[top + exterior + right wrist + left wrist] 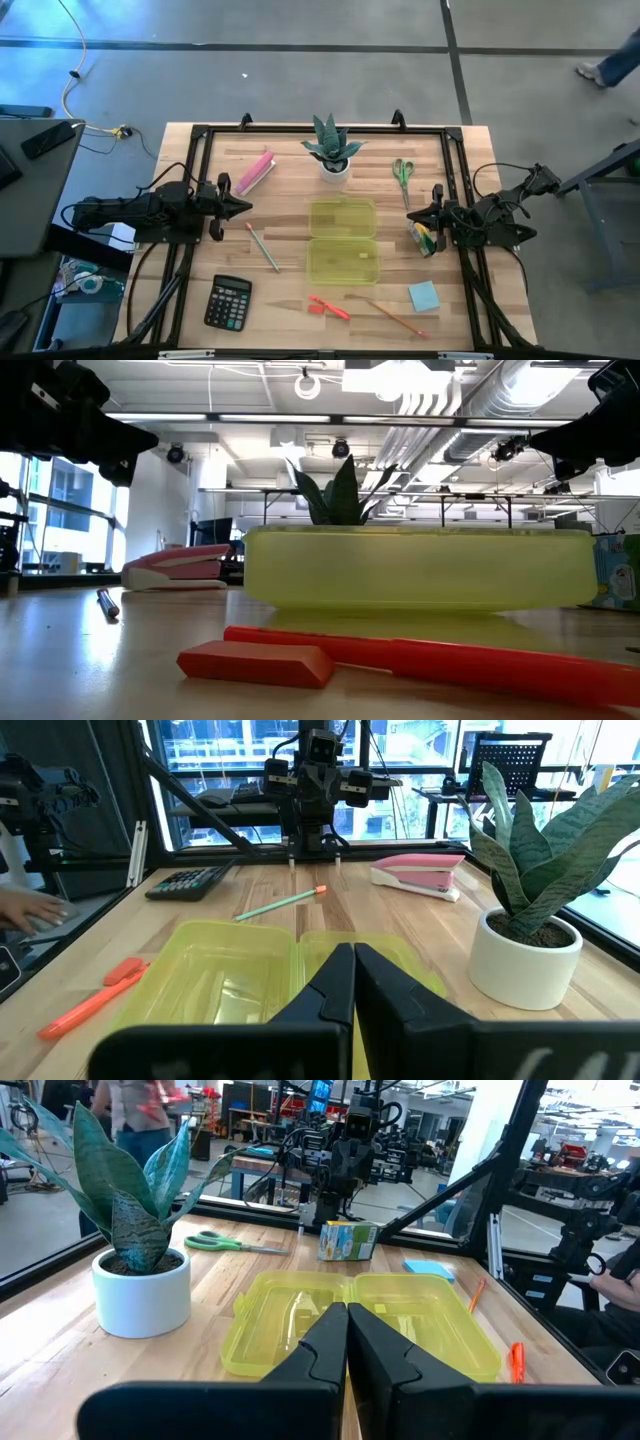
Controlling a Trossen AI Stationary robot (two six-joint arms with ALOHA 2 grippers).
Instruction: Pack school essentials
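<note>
Left end effector [246, 206] closed, facing yellow case [343, 238]

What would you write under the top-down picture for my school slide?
Open yellow case mid-table, pencils, scissors and notepad scattered around it, left gripper and right gripper shut at the sides.

A translucent glossy yellow plastic case [343, 240] lies on the smooth pale wooden table [290, 290] with visible grain.
</note>
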